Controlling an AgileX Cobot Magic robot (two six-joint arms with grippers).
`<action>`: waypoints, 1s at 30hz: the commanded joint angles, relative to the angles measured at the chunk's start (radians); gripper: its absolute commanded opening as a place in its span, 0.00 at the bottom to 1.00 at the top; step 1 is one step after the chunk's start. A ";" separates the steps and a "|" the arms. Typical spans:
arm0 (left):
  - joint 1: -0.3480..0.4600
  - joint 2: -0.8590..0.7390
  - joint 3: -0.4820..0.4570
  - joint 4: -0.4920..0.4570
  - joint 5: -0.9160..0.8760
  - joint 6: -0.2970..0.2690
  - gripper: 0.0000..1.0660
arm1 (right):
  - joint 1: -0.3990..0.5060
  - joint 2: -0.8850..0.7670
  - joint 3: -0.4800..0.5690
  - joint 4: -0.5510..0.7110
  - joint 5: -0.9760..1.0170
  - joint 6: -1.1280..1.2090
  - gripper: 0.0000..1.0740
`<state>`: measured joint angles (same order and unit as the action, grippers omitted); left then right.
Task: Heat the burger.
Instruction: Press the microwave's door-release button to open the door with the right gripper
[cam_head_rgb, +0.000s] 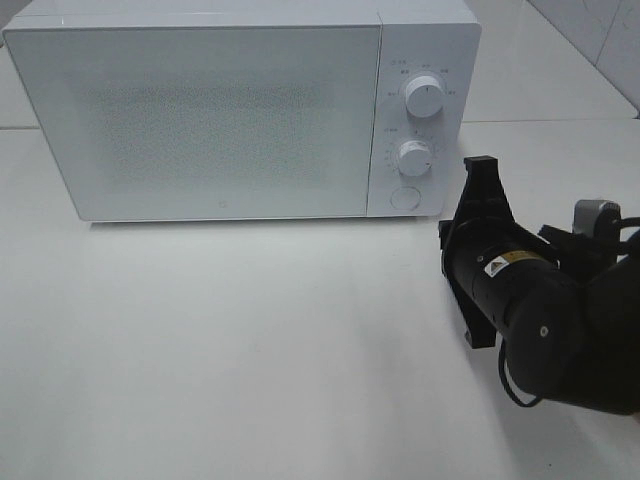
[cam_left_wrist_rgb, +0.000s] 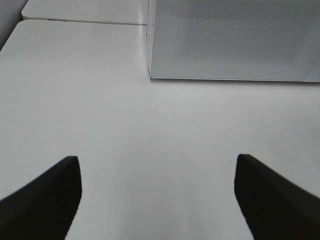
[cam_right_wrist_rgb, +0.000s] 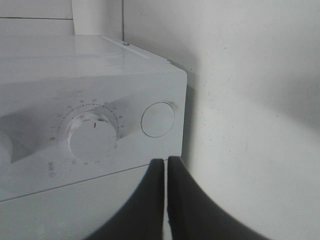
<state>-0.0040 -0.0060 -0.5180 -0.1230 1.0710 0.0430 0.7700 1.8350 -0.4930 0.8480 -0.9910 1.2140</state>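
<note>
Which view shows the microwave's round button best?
The right wrist view: the round button is large and close. Exterior high shows it small, below the dials. Left wrist shows only the door.

Microwave oven (cam_head_rgb: 220, 110): white, closed, standing upright on the bench (cam_head_rgb: 250, 350).

The unit sits square and level toward the rear of the white bench, front face to the high camera. The door (cam_head_rgb: 200, 120) covers most of the front and is fully shut; its panel is pale with a fine dotted screen, and nothing behind it can be made out. The control strip is to the right of the door: upper dial (cam_head_rgb: 424, 98) with its mark upright, lower dial (cam_head_rgb: 413, 157) ringed by a printed scale, round button (cam_head_rgb: 404, 197) lowest, near the bottom right corner. Casing is marked by small dark specks on the control strip.
</note>
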 joint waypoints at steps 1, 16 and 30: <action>-0.003 -0.018 0.001 -0.008 0.002 -0.003 0.72 | -0.051 0.034 -0.052 -0.072 0.028 0.009 0.00; -0.003 -0.018 0.001 -0.008 0.002 -0.003 0.72 | -0.141 0.163 -0.210 -0.192 0.123 0.014 0.00; -0.003 -0.018 0.001 -0.008 0.002 -0.001 0.72 | -0.163 0.252 -0.324 -0.197 0.131 0.019 0.00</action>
<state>-0.0040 -0.0060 -0.5180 -0.1230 1.0710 0.0430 0.6110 2.0830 -0.8030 0.6570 -0.8550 1.2290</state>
